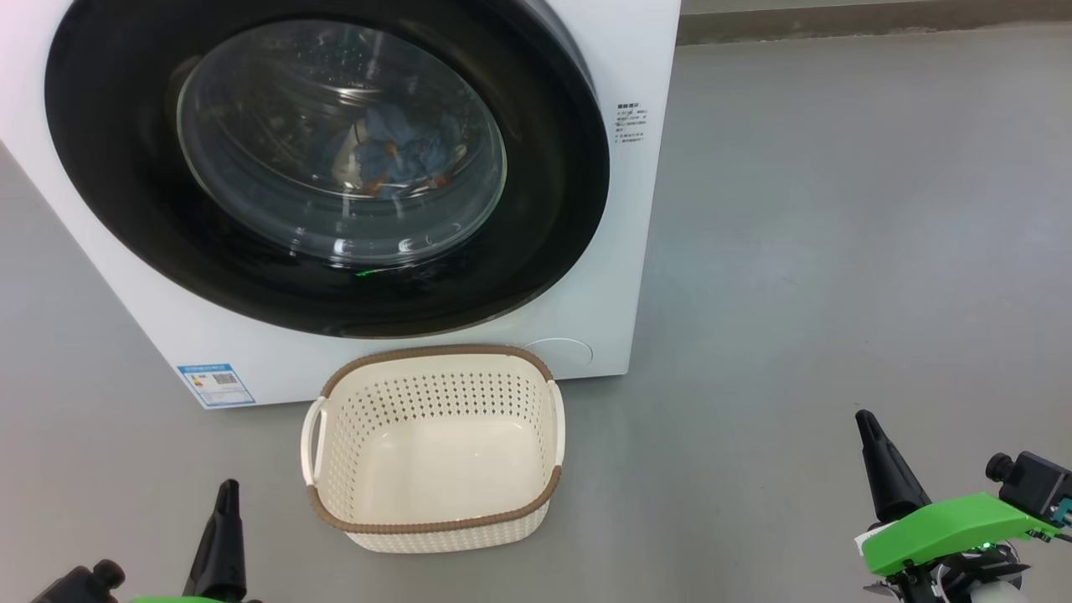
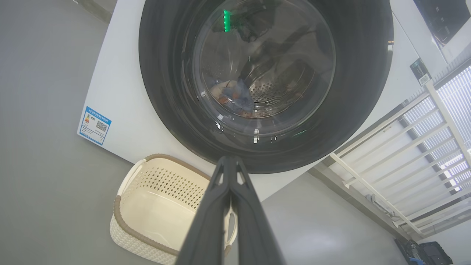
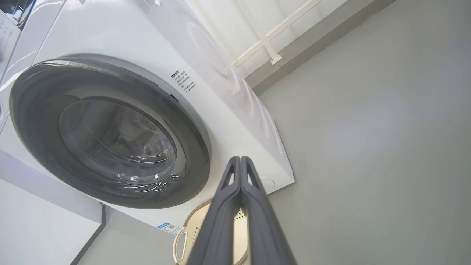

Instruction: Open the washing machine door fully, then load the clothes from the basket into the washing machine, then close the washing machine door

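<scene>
The white washing machine [image 1: 636, 209] stands ahead with its round black door [image 1: 117, 167] flush against the front. Through the glass window I see the blue printed clothes [image 1: 402, 155] lying inside the drum, also clothes [image 2: 235, 97] in the left wrist view. The cream basket [image 1: 435, 381] sits on the floor in front of the machine with nothing in it. My left gripper [image 1: 226, 490] is shut at the lower left, left of the basket. My right gripper [image 1: 864, 419] is shut at the lower right, well away from the basket. Both grippers hold nothing.
Grey floor [image 1: 837, 251] stretches to the right of the machine. A white railing [image 2: 397, 154] and a wall base run behind it. A blue label [image 1: 216, 383] sits on the machine's lower left corner.
</scene>
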Available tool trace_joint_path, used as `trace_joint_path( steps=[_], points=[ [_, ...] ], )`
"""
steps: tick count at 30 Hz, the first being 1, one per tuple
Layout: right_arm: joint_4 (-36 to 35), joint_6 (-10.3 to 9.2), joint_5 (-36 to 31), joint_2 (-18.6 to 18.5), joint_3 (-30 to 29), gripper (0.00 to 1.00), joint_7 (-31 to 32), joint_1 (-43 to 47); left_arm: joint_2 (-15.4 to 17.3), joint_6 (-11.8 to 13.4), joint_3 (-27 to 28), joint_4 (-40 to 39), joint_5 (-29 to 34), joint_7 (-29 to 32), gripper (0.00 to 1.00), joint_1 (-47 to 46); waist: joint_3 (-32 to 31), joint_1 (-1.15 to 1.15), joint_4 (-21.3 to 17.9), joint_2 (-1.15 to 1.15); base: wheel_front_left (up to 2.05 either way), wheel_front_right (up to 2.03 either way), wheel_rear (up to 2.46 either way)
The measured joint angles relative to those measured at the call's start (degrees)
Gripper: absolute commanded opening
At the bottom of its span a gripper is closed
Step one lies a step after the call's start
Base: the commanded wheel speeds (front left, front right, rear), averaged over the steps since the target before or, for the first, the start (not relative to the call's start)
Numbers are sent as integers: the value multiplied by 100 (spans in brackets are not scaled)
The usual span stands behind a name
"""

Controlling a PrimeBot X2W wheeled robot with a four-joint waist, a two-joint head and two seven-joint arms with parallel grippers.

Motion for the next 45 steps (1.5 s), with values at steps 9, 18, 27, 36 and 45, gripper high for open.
trace_joint_path(
  steps=[9,18,27,36,45],
  points=[
    [-34,0,450,74,-156,0,153,0,-46,0,97,-3,-431,164,0,-4,-4,0,7,0,0,0,0],
    [-73,0,965,154,-258,0,303,0,-148,0,160,-8,-904,297,0,-14,-8,0,15,0,0,0,0],
    [-113,-12,1392,207,-399,0,427,0,-177,0,261,-14,-1351,455,0,-28,-12,0,22,0,0,0,0],
    [-144,-15,1784,277,-552,0,563,0,-221,0,325,-27,-1741,593,0,-30,-16,0,28,0,0,0,0],
    [-179,-16,2176,352,-692,0,713,0,-325,0,405,-36,-2173,710,0,-47,-20,0,36,0,0,0,0]
  ],
)
